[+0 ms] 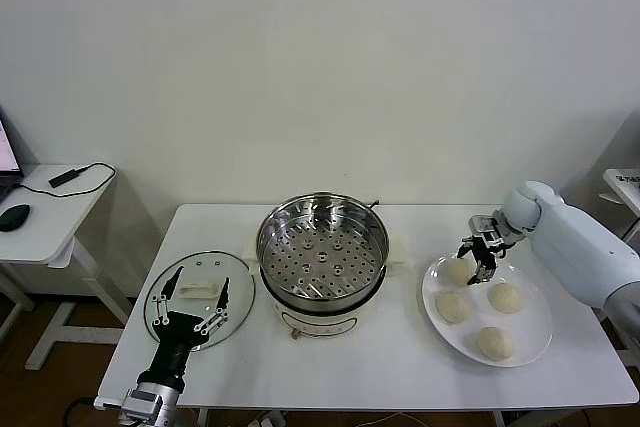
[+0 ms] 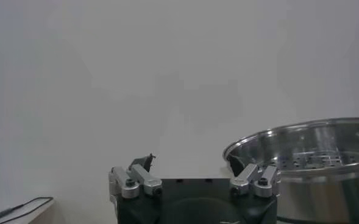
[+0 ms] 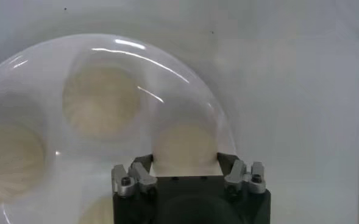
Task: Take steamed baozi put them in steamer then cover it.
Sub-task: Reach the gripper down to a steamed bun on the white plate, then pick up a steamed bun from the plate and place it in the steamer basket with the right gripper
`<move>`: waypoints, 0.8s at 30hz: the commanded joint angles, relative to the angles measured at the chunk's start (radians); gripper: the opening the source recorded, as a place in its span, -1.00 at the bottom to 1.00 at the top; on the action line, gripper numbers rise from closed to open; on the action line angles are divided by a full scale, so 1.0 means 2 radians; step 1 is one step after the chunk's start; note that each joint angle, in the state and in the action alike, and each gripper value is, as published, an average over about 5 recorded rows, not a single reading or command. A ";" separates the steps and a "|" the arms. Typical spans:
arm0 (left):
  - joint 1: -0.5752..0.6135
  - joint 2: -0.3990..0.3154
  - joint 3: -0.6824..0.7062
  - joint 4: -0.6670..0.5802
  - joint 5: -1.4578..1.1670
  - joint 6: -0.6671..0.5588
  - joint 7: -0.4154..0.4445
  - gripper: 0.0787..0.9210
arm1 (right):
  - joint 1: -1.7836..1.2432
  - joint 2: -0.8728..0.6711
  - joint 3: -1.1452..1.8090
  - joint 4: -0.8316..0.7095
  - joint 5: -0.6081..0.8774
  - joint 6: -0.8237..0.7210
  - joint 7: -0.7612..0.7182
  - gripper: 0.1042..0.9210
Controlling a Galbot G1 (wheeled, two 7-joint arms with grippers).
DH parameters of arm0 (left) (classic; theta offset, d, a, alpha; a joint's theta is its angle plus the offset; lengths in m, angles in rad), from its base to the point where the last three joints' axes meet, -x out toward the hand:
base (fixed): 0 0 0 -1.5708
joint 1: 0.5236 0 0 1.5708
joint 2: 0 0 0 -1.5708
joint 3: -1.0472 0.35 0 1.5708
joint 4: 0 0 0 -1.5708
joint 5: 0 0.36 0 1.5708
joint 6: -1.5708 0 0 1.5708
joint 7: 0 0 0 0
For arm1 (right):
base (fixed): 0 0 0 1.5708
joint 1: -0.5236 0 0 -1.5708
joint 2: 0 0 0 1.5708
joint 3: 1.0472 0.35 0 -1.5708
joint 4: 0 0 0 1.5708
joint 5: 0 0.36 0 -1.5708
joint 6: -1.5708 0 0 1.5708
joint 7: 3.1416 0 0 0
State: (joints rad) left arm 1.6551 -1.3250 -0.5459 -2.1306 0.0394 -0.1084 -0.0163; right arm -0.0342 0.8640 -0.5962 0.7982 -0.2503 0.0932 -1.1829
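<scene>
The steamer (image 1: pixel 322 247), a shiny pot with a perforated tray, stands uncovered at the table's middle; it also shows in the left wrist view (image 2: pixel 313 152). Four cream-white baozi lie on a white plate (image 1: pixel 535 332) at the right. My right gripper (image 1: pixel 480 265) is open, low over the plate's far-left baozi (image 1: pixel 458 271). In the right wrist view the gripper (image 3: pixel 185 159) has its jaws on either side of this baozi (image 3: pixel 185 143), close to its sides. The glass cover (image 1: pixel 235 297) lies flat left of the steamer. My left gripper (image 1: pixel 190 319) is open well above it, empty.
A small side table (image 1: pixel 40 222) with a black mouse (image 1: pixel 14 217) and a cable stands off to the left. The other baozi (image 1: pixel 505 297) (image 1: pixel 452 306) (image 1: pixel 494 342) lie close around the right gripper. A bare strip of table runs along the front edge.
</scene>
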 commanded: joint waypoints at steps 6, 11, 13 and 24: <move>-0.003 0.001 -0.002 0.001 0.000 -0.001 0.000 0.77 | 0.010 -0.015 -0.007 0.034 -0.002 0.009 -0.012 0.39; -0.009 0.003 -0.003 0.002 -0.002 -0.001 -0.001 0.77 | 0.046 -0.045 -0.031 0.093 0.013 0.015 -0.022 0.34; -0.010 0.004 -0.002 0.000 -0.002 0.000 -0.001 0.77 | 0.074 -0.056 -0.046 0.117 0.020 0.023 -0.028 0.33; -0.011 0.006 0.005 -0.010 -0.003 -0.001 -0.001 0.77 | 0.287 -0.033 -0.192 0.224 0.073 0.137 -0.044 0.30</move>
State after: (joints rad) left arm 1.6345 -1.3139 -0.5389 -2.1447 0.0343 -0.1102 -0.0178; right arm 0.2708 0.7851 -0.8049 1.0858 -0.1669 0.2408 -1.2524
